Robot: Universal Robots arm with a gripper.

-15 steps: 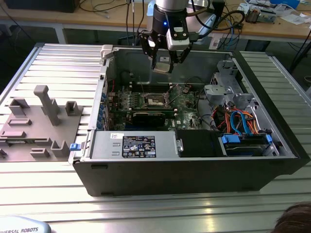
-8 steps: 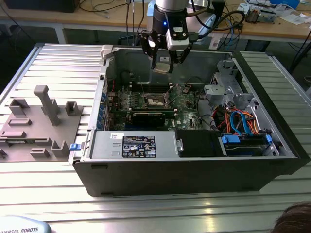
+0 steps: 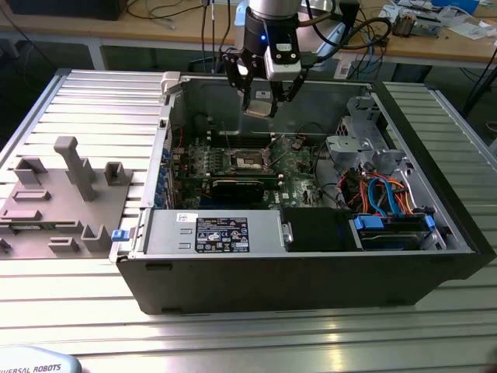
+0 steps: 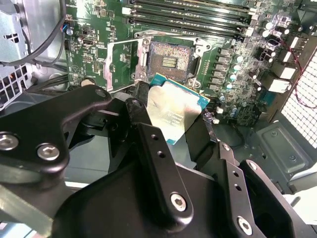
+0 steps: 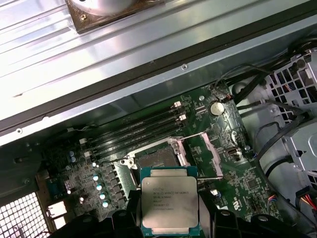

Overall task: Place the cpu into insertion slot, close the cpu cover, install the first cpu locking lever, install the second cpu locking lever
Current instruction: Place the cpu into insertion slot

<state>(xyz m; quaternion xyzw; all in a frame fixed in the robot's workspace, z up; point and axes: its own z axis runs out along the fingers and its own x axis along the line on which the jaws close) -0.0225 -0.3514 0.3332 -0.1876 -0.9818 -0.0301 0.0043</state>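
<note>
The gripper point(image 3: 262, 98) hangs above the socket point(image 5: 156, 161), jaws clamped on the cpu point(image 5: 170, 206). The socket lies bare, the cover point(image 4: 119, 64) apparently swung open beside it; seating, closing and locking all remain to do.

Silver-topped cpu point(image 5: 170, 201) hangs above the socket point(image 5: 154, 161); cpu cover point(image 4: 109, 67) open.

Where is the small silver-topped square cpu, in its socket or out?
Out: the black gripper holds the cpu above the bare, open socket.
</note>
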